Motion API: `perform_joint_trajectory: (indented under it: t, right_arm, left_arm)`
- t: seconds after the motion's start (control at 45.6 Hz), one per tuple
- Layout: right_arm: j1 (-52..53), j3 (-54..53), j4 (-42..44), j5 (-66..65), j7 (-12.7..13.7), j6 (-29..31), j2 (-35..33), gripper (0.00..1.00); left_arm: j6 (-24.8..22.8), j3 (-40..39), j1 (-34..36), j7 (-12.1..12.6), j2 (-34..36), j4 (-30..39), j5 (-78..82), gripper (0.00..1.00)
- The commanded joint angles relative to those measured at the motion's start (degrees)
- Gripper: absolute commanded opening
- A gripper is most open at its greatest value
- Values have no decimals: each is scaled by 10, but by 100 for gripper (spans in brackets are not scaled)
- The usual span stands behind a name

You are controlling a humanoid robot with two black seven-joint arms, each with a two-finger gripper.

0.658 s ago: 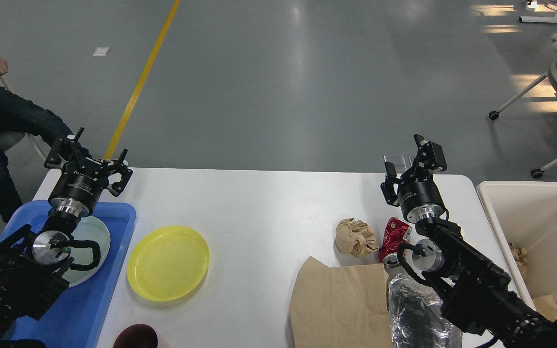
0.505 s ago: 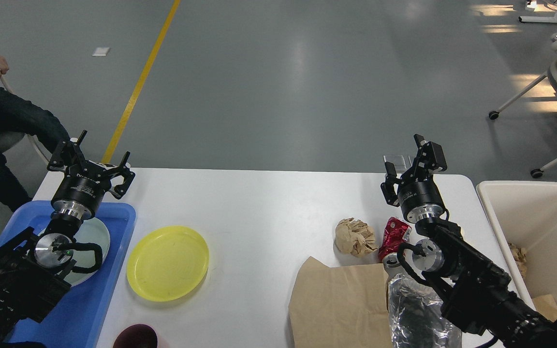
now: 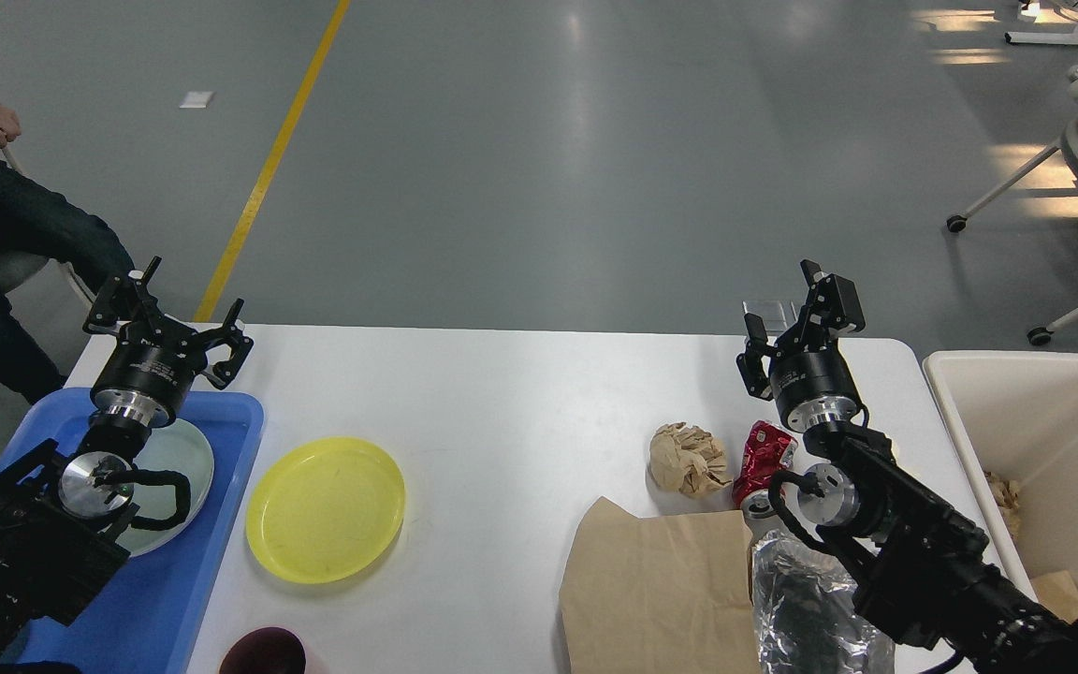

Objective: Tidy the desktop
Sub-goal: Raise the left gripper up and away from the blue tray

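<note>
Two sorting zones are being presented on the desktop (image 3: pixel 520 412), which is filling the lower centre of the frame: a blue tray (image 3: pixel 211 524) at lower left for dishes, a cream bin (image 3: pixel 1044 440) at lower right for waste. A yellow plate (image 3: pixel 326 510) is lying just beside the tray; a crumpled paper ball (image 3: pixel 687 458) and a crushed red can (image 3: pixel 764 461) are lying near the bin. The left gripper (image 3: pixel 169 314) is being held open and empty above the tray's far edge. The right gripper (image 3: pixel 796 314) is being held open, pointing forward above the can.

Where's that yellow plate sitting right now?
The yellow plate lies flat on the white desktop, left of centre in the head view, just right of the blue tray.
</note>
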State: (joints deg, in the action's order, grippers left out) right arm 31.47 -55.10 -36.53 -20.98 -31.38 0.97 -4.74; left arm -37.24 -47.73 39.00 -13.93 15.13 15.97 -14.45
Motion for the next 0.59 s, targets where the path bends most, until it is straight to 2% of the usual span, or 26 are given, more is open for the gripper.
perform_joint_trajectory:
  t: [0.0, 0.11, 0.219, 0.351, 0.57]
  right_arm:
    - [0, 0, 0, 0, 0, 0, 0, 100]
    - [0, 1, 0, 0, 0, 0, 0, 100]
    - [0, 1, 1, 0, 0, 0, 0, 100]
    - [0, 0, 0, 0, 0, 0, 0, 100]
    - [0, 0, 0, 1, 0, 0, 0, 100]
  left_arm:
    - [1, 1, 8, 6, 6, 6, 24, 97]
    - [-8, 28, 12, 5, 23, 12, 44, 97]
    - [-18, 114, 36, 6, 36, 11, 46, 97]
    - [-21, 301, 90, 6, 75, 10, 47, 97]
    - [-25, 657, 195, 7, 82, 10, 48, 97]
